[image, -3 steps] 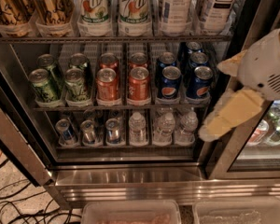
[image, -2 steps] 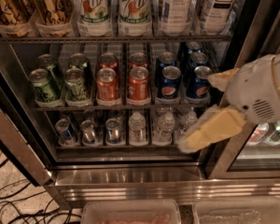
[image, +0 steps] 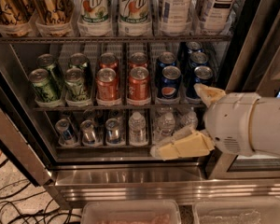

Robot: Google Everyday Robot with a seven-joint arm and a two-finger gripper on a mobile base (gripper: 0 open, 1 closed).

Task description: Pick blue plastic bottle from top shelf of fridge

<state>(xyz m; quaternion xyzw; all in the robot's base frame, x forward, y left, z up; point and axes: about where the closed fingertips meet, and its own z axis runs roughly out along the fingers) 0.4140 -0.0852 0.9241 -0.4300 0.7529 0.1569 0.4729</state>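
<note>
**Gripper spread wide, low at the right of the fridge**

Gripper (image: pixel 175 120) sits at the right side of the open fridge (image: pixel 130 183), level with the two lower racks. Its two cream fingers (image: pixel 182 146) are spread apart, nothing between them. Upper finger lies in front of the blue soda cans (image: pixel 170 80). Lower finger reaches left across the row of small water bottles (image: pixel 137 127). White arm housing (image: pixel 245 122) fills the right edge of the view.

Blue plastic bottle (image: pixel 177 10) stands upright on the top shelf (image: pixel 112 39), well above the gripper and apart from it. Only its lower part shows: pale label, the rest cut off by the top of the frame. A second tea bottle (image: pixel 218 6) stands just beside it on the right.

Same shelf, going left: two green-labelled 7UP bottles (image: pixel 114 8), then two gold-labelled bottles (image: pixel 30 8).

Middle rack: green cans (image: pixel 60 80), orange-red cans (image: pixel 123 80), blue soda cans. Bottom rack: small silver cans (image: pixel 88 130) left of the water bottles.

Below the steel sill: two clear plastic bins (image: pixel 130 213). Dark cables (image: pixel 18 202) on the floor at lower left.
</note>
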